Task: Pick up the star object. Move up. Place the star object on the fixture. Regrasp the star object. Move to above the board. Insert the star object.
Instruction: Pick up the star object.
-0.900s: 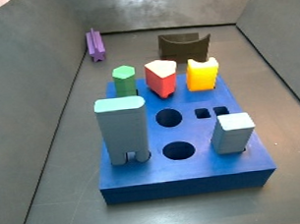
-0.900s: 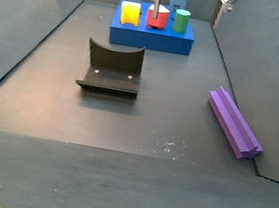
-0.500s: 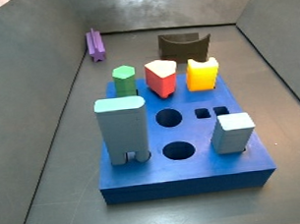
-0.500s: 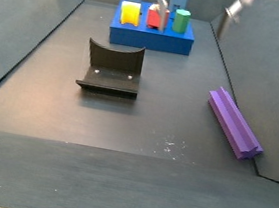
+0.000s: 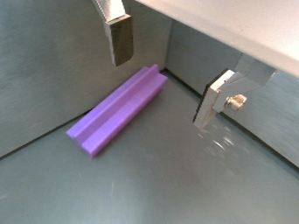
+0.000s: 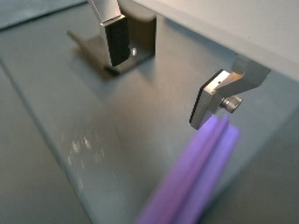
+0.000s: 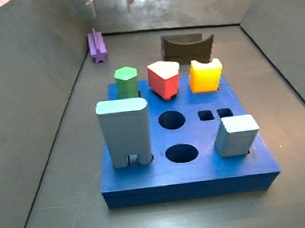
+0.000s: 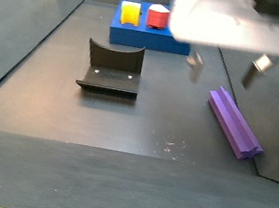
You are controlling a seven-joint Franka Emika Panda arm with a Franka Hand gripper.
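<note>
The star object (image 8: 236, 123) lies flat on the floor against the wall, to the right of the fixture (image 8: 112, 70) in a side view, with nothing gripping it. The hand (image 8: 226, 71) hangs above its far end with the fingers spread wide and nothing between them; in a wrist view one finger (image 5: 119, 39) sits beyond the purple prism and the other to the wall side of it, both clear of its ridges.

The step in hand looks like the pick-up. To do it well, I judge the hand should centre over the prism's middle, not its end, line the pads up across the narrow width, and come down straight so that neither pad catches a ridge or scrapes the wall just beside the piece. The wall-side finger has little room, so the descent wants care.

The hand's body blocks part of the board (image 8: 174, 44) behind the fixture, hiding some pegs. In the side view from the board end, the star object (image 7: 95, 44) shows small beyond the fixture (image 7: 187, 46), and the hand is barely seen at the frame's edge. The pads stand well above the prism.
</note>
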